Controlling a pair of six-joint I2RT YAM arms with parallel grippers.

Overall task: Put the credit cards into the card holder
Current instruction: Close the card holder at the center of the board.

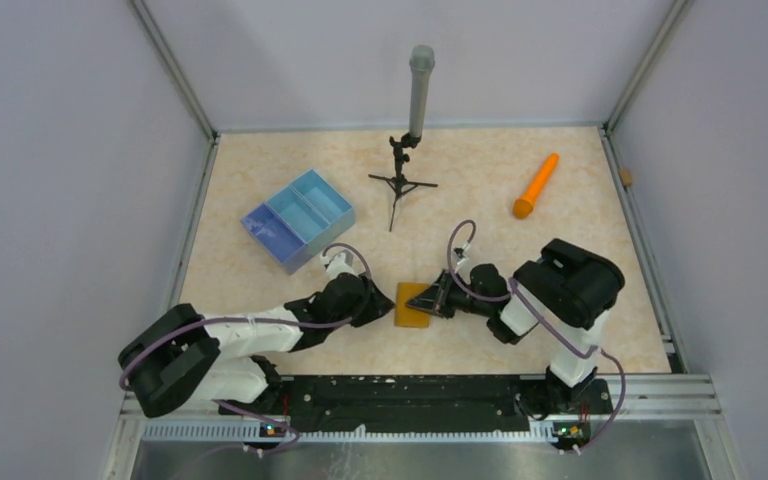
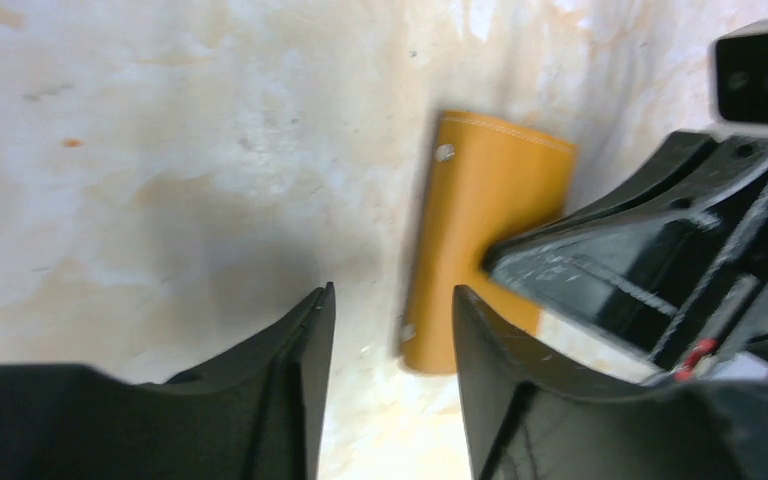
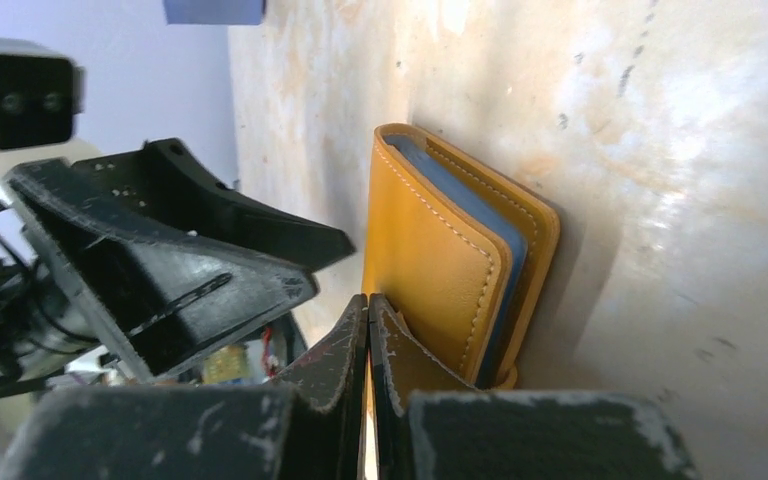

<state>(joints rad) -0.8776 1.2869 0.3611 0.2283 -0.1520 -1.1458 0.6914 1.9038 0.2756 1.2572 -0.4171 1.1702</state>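
Card holder (image 1: 413, 304) is lying folded near the worktop's (image 1: 520, 270) front edge, between both arms. Right gripper (image 3: 368, 305) is clenched, tips touching its cover. Left gripper (image 2: 392, 300) is standing part-open, empty, just beside it. No cards are showing. Judging: the wallet-opening step is in hand, and the next move is calling for spreading the flap.

Black-and-white arms (image 1: 250, 330), purple cables (image 1: 450, 250), scuffed black fingers (image 3: 335, 360); red part (image 2: 698, 355), maybe connector.
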